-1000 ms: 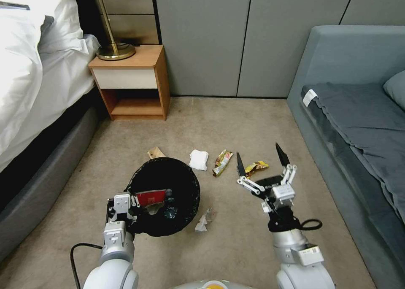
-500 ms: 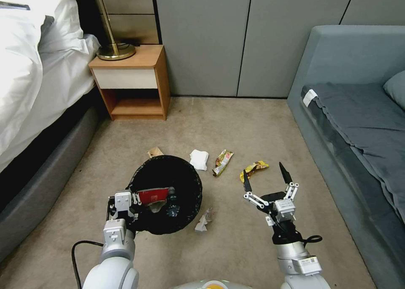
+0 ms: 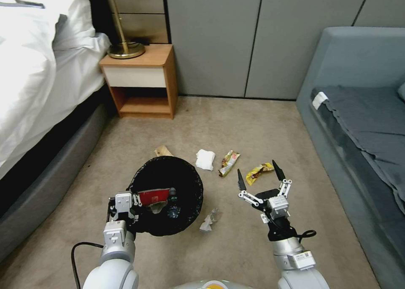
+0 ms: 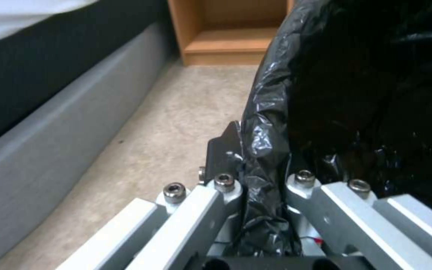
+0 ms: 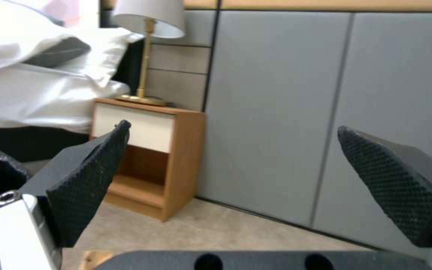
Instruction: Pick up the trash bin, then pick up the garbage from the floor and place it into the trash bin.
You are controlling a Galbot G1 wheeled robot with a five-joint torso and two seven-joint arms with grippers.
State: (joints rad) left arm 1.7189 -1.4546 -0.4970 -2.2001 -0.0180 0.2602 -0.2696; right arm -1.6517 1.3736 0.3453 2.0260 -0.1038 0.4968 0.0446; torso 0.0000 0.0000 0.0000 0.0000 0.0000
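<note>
Nightstand [image 3: 141,84] beyond scattered garbage [image 3: 205,159]

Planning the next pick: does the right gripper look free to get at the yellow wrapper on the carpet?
Probably yes. The right gripper hangs open with the yellow wrapper between its fingertips in the head view, and bare carpet lies around it. Its height above the floor is unclear.

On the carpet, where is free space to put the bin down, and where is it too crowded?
Bare carpet lies between the nightstand and the sofa, along the wall. It is crowded ahead of the trash bin, held by the left gripper: paper scrap, tissue, two wrappers. The open right gripper hovers there.
</note>
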